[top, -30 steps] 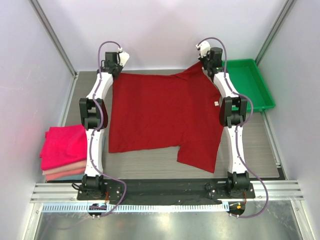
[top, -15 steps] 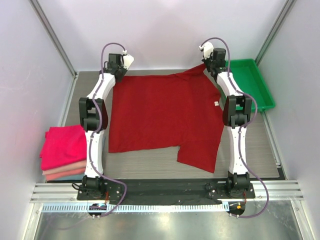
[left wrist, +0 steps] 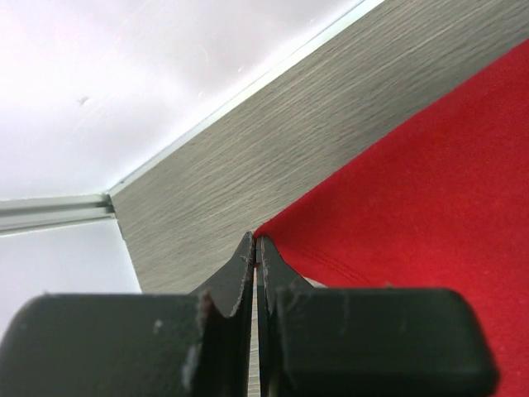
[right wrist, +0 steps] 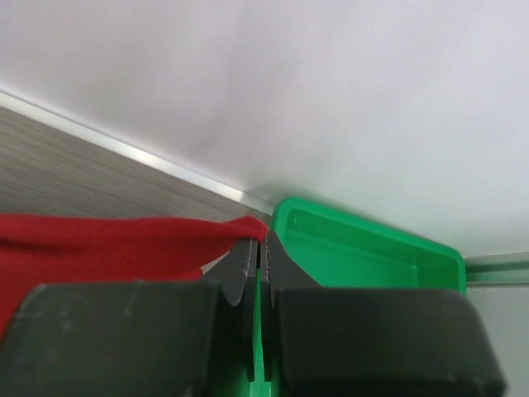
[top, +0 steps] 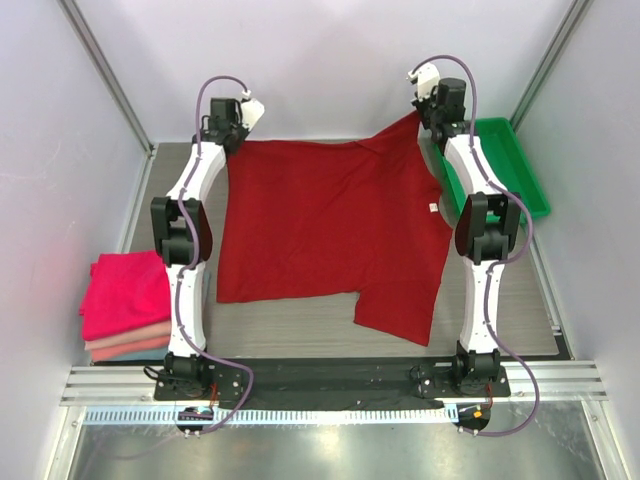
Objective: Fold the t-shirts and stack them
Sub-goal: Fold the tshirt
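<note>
**Stack** (top: 125, 300): folded shirts, magenta on top, with salmon and pale pink layers beneath. It sits at the left edge of the table (left wrist: 289, 132), just beside the lower link of the left arm (top: 185, 230) and well apart from both grippers.

**Left arm**: reaches far forward from its base, elbow bent at mid-table. The wrist tips down over the far left corner of the red shirt (top: 320, 230).

**Left gripper** (left wrist: 254, 248): fingers pressed together with no gap, the tips pinching the very corner of the red shirt. Cloth spreads away to the right of the tips. Bare grey wood-grain table lies to the left and beyond, up to the wall.

**Red shirt**: large, dark crimson, spread mostly flat on mid-table between the two arms. Its far edge runs from one gripper to the other. One sleeve juts toward the near edge on the right side.

**Right arm** (top: 485, 235): reaches forward along the shirt's right edge, wrist high at the far right.

**Right gripper** (right wrist: 260, 244): fingers closed on the shirt's far right corner. The top view shows the cloth drawn to a peak at the tips. The wrist view shows it as a band running left from them.

**Tray** (top: 505, 170): green plastic, in the far right corner. It is just beside the right gripper, and the right arm crosses its left rim in the top view. It is the closest thing to that gripper after the shirt it holds.
</note>
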